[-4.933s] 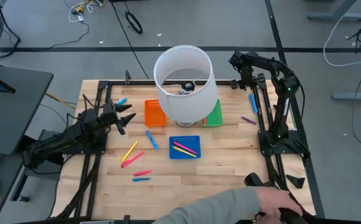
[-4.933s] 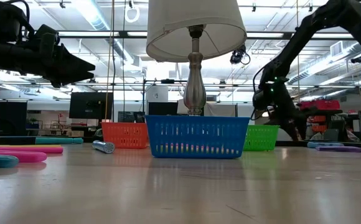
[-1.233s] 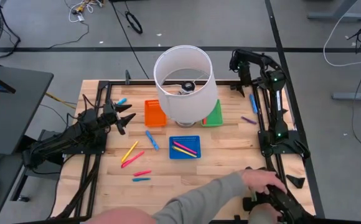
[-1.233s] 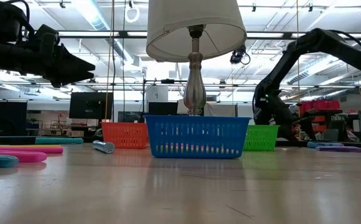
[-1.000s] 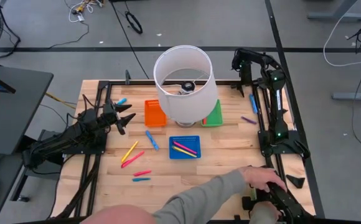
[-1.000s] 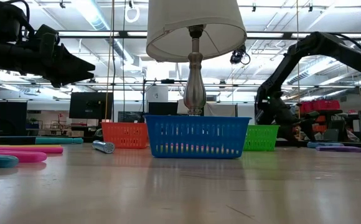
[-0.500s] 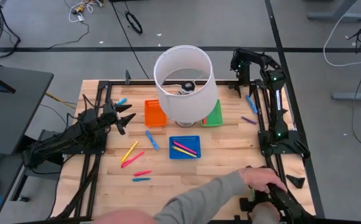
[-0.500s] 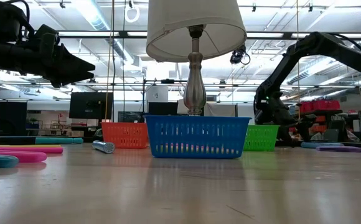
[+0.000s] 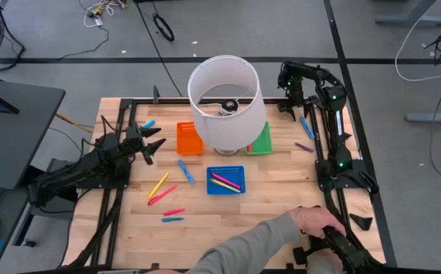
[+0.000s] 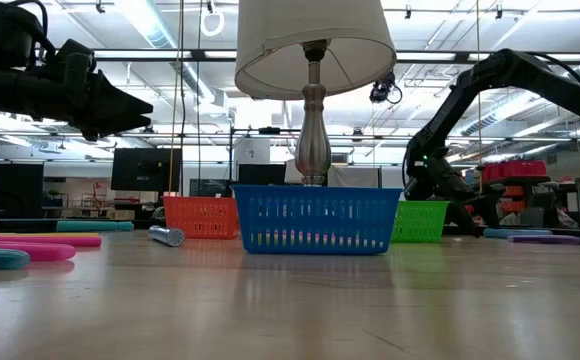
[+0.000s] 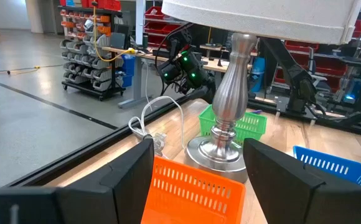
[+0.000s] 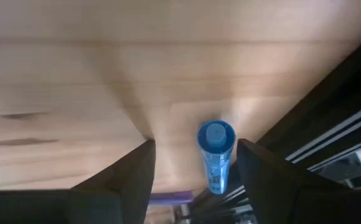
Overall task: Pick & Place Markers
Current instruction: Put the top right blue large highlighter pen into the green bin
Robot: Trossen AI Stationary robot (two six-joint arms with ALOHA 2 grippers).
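My right gripper point(image 12: 196, 149) hangs open over the table's far right corner point(image 9: 293, 105), pointing steeply down. Its fingers stand on either side of a blue marker point(image 12: 215, 155) that lies on the wood point(image 9: 306, 126); I see no touch. A purple marker point(image 9: 304, 147) lies just nearer. More markers lie left of centre: light blue point(image 9: 148, 122), blue point(image 9: 185, 170), yellow point(image 9: 158, 184), pink point(image 9: 163, 194), red point(image 9: 173, 211). Pink and yellow ones lie in the blue tray point(image 9: 236, 172). My left gripper point(image 9: 152, 144) waits open at the left, level, above the table.
A table lamp point(image 9: 224, 103) stands at the far middle, between the orange tray point(image 9: 189, 138) and the green tray point(image 9: 260, 140). A person's sleeve and hand point(image 9: 312, 222) reach over the near right edge. Black frame rails point(image 9: 328, 152) run along the right side.
My right gripper has rolled a little about its own pointing line and edged slightly toward the near edge, staying open over the blue marker. The person's hand at the near edge has shifted a little.
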